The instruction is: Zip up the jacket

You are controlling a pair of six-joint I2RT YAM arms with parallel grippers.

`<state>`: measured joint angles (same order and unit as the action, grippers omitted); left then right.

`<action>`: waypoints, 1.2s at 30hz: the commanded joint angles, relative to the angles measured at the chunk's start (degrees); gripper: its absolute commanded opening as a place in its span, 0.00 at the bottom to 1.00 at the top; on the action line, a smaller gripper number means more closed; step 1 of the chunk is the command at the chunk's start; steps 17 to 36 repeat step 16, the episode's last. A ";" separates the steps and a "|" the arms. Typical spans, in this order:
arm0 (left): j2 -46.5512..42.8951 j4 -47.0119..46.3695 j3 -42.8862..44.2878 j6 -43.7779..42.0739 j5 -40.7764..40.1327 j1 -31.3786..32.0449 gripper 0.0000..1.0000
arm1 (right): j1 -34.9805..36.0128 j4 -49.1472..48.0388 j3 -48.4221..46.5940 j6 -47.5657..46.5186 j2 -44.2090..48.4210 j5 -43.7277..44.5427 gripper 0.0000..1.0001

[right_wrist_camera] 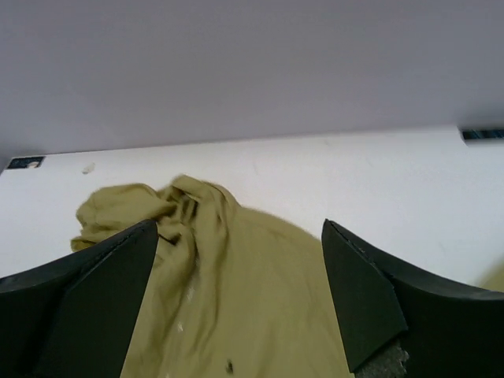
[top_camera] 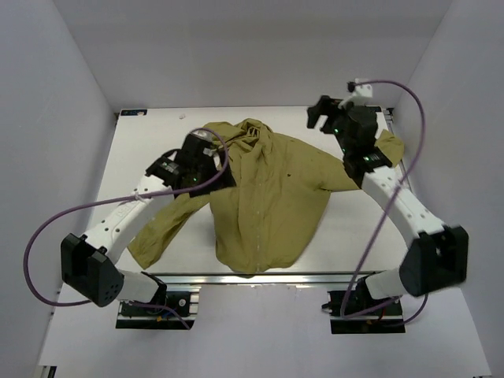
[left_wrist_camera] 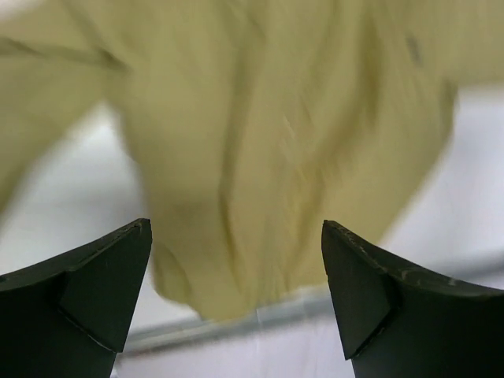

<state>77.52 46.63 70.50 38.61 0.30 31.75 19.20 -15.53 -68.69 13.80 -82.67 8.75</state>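
Note:
The olive-yellow jacket (top_camera: 268,197) lies spread flat on the white table (top_camera: 150,134), hood bunched at the far end (top_camera: 248,130), one sleeve reaching toward the near left (top_camera: 161,232), the other under the right arm (top_camera: 390,146). My left gripper (top_camera: 201,148) hovers at the jacket's left shoulder; in the left wrist view it (left_wrist_camera: 236,236) is open, with blurred jacket fabric (left_wrist_camera: 276,157) beyond the fingers and nothing between them. My right gripper (top_camera: 319,112) is off the right shoulder; in the right wrist view it (right_wrist_camera: 236,228) stands open over the jacket (right_wrist_camera: 252,299).
A metal rail (top_camera: 260,277) runs along the table's near edge, just past the jacket's hem. White walls close in the back and both sides. Purple cables (top_camera: 47,228) loop from each arm. A black corner mark (right_wrist_camera: 24,162) sits at the far edge.

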 commanded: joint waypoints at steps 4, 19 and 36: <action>-1.05 0.91 7.89 -0.29 -20.65 -15.91 0.98 | -4.35 28.69 8.73 10.36 14.72 15.75 0.89; -4.13 1.89 6.59 -2.49 -17.35 -27.53 0.98 | -4.26 33.82 17.36 9.49 33.37 19.55 0.89; -4.13 1.89 6.59 -2.49 -17.35 -27.53 0.98 | -4.26 33.82 17.36 9.49 33.37 19.55 0.89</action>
